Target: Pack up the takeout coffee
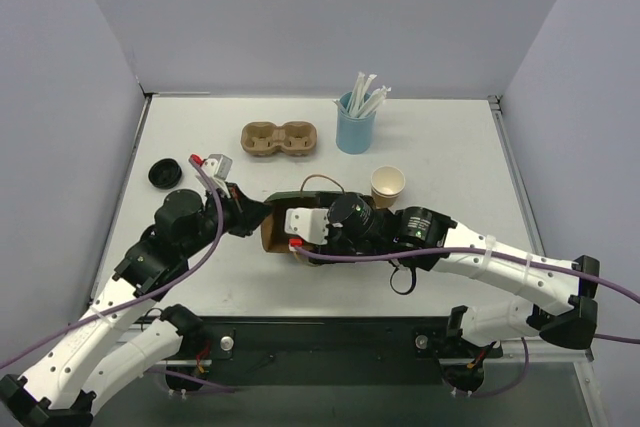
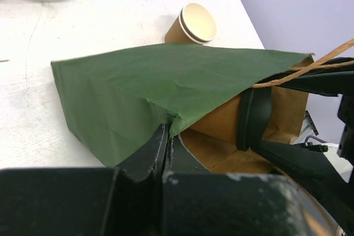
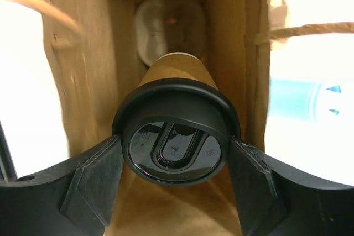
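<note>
A loose black lid [image 1: 165,174] lies at the table's [image 1: 450,147] left edge. Just right of it the left tool [image 2: 168,136] is pinched tight on an edge of the green paper bag [image 2: 155,87], which stands upright in the near middle. At the far side stand the brown two-hole carrier [image 1: 280,138] and, to its right, the blue cup of straws [image 1: 355,132]. The right tool [image 3: 174,143] reaches inside the bag, its jaws spread wide around the black lid of a lidded brown cup [image 3: 176,81]; a pale round thing [image 3: 166,31] lies deeper in. The open tan paper cup [image 1: 388,185] stands upright outside, just beyond the bag's far right side.
</note>
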Available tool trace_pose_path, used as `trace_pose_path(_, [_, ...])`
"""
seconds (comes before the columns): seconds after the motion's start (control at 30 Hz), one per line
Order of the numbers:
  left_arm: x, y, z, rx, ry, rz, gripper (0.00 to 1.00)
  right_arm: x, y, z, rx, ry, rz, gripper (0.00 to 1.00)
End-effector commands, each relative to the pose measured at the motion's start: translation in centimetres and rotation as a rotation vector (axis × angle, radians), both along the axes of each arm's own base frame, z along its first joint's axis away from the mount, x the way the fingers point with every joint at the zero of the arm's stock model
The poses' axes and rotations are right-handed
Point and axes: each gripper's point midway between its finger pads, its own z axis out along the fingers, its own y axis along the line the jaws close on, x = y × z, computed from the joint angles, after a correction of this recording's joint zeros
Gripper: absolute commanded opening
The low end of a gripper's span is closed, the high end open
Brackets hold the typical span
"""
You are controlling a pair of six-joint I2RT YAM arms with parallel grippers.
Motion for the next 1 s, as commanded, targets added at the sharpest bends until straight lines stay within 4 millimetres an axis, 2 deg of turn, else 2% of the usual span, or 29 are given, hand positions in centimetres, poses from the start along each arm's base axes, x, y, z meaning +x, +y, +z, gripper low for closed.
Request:
trace_pose_path(0.0, [-0.2, -0.6, 3.0, -0.089, -0.099, -0.033, 0.0, 1.2, 0.1, -0.1, -0.032, -0.064, -0.004, 0.58])
trace_pose_path(0.07, [-0.5, -0.6, 3.1, -0.115, -0.105, -0.039, 0.0, 1.6, -0.4, -0.5, -0.065, -0.084, -0.019, 0.58])
trace_pose_path(0.23, [-1.3, -0.7, 1.3, -0.127, -0.082, -0.058, 0.0, 1.2, -0.3, -2.0, -0.114, -0.072, 0.037, 0.58])
trace_pose_path(0.37, [-1.8, -0.4, 1.1, -0.106, -0.116, -0.078, 0.0, 0.4, 0.3, -2.8, -0.102, -0.029, 0.055, 0.58])
trace_pose_path(0.53, [-2.4, -0.3, 1.0, -0.107, -0.128, -0.093, 0.0, 0.7, 0.2, -3.5, -0.133, -0.041, 0.025, 0.58])
trace_pose_path(0.63, [-3.0, -0.3, 0.9, -0.117, -0.128, -0.113, 0.0, 1.2, 0.3, -3.3, -0.145, -0.062, 0.007, 0.58])
trace_pose_path(0.73, [-3.3, -0.3, -0.1, -0.093, -0.135, -0.134, 0.0, 1.9, 1.0, -2.1, -0.133, -0.083, -0.006, 0.58])
trace_pose_path(0.97, [-2.8, 0.4, -0.9, -0.033, -0.184, -0.113, 0.0, 2.5, 1.6, -1.7, -0.126, -0.082, -0.023, 0.58])
